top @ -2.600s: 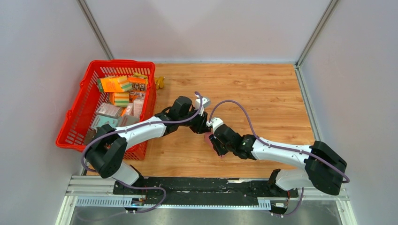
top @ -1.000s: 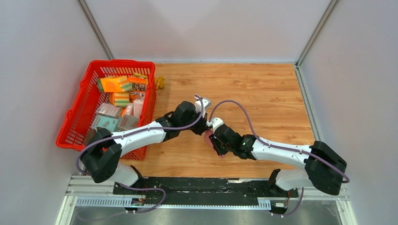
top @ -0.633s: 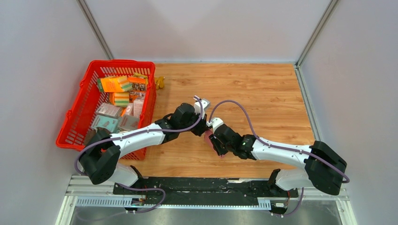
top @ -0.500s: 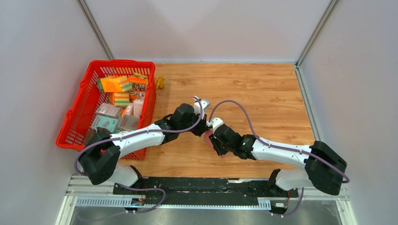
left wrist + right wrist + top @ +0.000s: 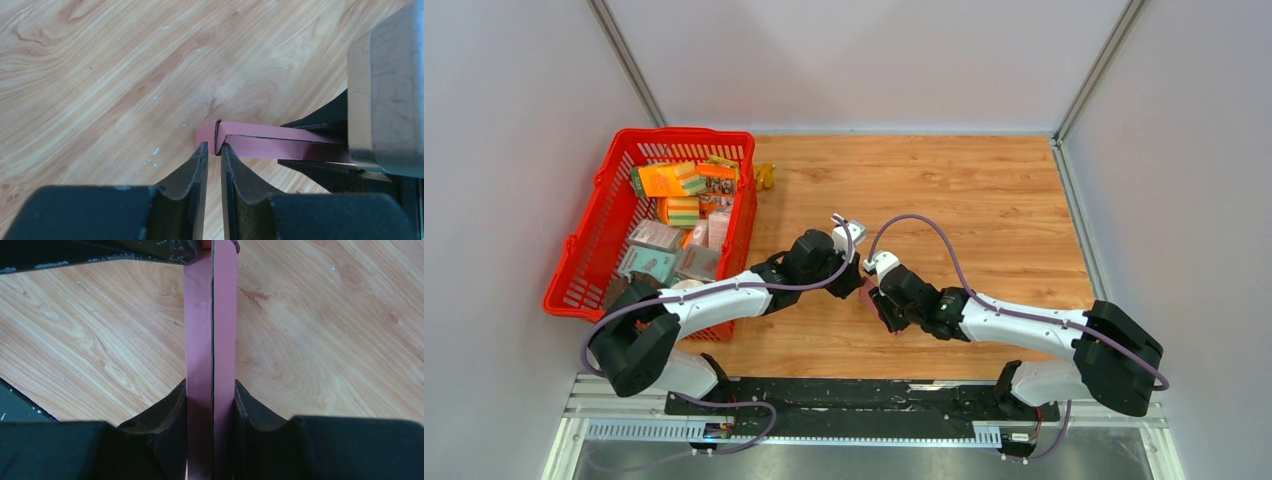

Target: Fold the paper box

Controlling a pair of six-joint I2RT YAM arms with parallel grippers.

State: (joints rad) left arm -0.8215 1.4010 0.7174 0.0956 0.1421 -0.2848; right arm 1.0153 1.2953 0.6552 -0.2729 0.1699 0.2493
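**Q:** How was the paper box (image 5: 210, 320) held?

**A:** The right gripper (image 5: 210, 392) clamped it flat near the middle of the table (image 5: 325, 340). The left gripper (image 5: 214, 150) stood slightly parted at the box's end.

**Q:** What was the risk, and what was hidden?

**A:** The unpinched end could spring open. From above, the box was almost wholly hidden.

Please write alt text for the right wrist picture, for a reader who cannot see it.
The right hand grips the pink paper box, seen edge-on as a narrow strip, at the bottom. The box runs straight up over the wooden table, and a finger of the left hand meets its far end at the top.
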